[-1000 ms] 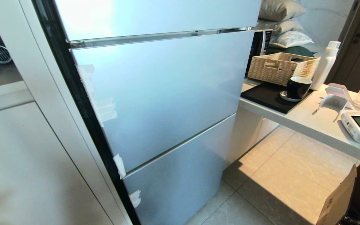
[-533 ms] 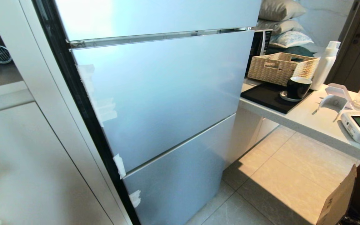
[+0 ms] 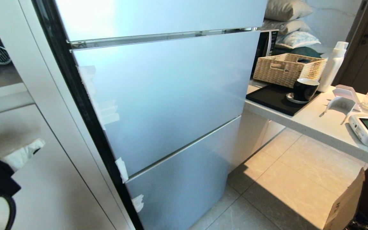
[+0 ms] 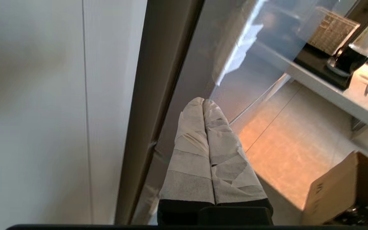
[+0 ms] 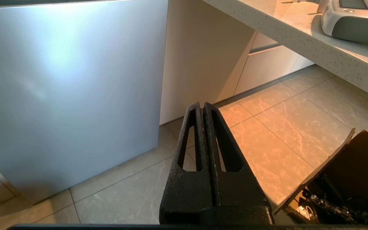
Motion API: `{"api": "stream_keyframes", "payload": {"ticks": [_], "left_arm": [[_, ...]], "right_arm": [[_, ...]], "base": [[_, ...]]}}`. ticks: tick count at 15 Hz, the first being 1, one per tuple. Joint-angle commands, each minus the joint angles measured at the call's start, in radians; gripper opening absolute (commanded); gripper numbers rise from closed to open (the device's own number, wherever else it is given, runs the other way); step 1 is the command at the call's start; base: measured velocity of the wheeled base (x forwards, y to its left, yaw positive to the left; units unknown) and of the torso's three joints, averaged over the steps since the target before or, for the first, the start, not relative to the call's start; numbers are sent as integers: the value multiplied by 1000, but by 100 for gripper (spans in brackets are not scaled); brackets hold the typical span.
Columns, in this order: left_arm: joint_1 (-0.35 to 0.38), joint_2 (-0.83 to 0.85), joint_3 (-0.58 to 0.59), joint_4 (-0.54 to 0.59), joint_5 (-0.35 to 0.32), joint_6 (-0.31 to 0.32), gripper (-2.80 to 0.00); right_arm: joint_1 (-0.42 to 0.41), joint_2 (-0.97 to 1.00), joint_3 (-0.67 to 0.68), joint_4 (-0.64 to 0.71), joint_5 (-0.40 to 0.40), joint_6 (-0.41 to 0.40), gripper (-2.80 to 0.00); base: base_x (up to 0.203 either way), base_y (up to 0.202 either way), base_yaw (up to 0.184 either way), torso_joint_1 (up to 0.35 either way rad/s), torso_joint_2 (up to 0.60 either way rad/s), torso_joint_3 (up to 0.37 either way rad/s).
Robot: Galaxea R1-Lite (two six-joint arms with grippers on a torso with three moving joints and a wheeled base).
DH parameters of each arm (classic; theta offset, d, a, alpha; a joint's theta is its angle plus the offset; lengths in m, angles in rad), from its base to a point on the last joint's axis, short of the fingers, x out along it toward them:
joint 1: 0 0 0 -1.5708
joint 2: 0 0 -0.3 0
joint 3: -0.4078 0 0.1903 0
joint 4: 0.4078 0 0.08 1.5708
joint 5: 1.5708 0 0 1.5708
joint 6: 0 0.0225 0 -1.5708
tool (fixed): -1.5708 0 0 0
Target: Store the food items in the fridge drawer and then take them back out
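The tall silver-blue fridge (image 3: 171,95) fills the head view with all its fronts closed; bits of whitish tape (image 3: 122,169) sit along its left edge. The fridge drawer and the food items are out of view. My left gripper (image 3: 37,144) comes in at the lower left, in front of the white cabinet beside the fridge. In the left wrist view this gripper (image 4: 203,101) has tape-wrapped fingers pressed together, shut on nothing, aimed along the fridge's dark left edge (image 4: 158,95). My right gripper (image 5: 202,105) hangs shut and empty over the floor beside the fridge's lowest front (image 5: 69,80).
A white cabinet panel (image 3: 27,198) stands left of the fridge. To the right, a counter (image 3: 315,124) carries a wicker basket (image 3: 286,68), black tray (image 3: 273,99), black cup (image 3: 304,89) and white bottle (image 3: 332,67). An open cardboard box (image 3: 347,204) sits on the tiled floor.
My left gripper has risen into the head view at the lower left, from out of sight a second ago. The fridge, the counter and the right arm are as before.
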Motion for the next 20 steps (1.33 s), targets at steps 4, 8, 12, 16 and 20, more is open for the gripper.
{"api": "stream_keyframes", "payload": {"ticks": [4,8,12,16,20], "left_arm": [[-2,70,-9,-6,-3,-2,-280],[0,75,16,-6,3,-2,-280],[12,96,9,-9,87,-19,-280],[13,226,-26,-81,157,-22,-280],[11,347,-37,-218,181,-28,-280]], "right_arm": [[0,2,0,1,0,-1,-280],[0,2,0,1,0,-1,-280],[0,2,0,-1,0,-1,-280],[0,2,0,1,0,-1,-280],[0,1,0,1,0,-1,-280]], "base": [[0,0,0,0,0,0],[0,0,0,0,0,0],[0,0,0,0,0,0],[0,0,0,0,0,0],[0,0,0,0,0,0]]}}
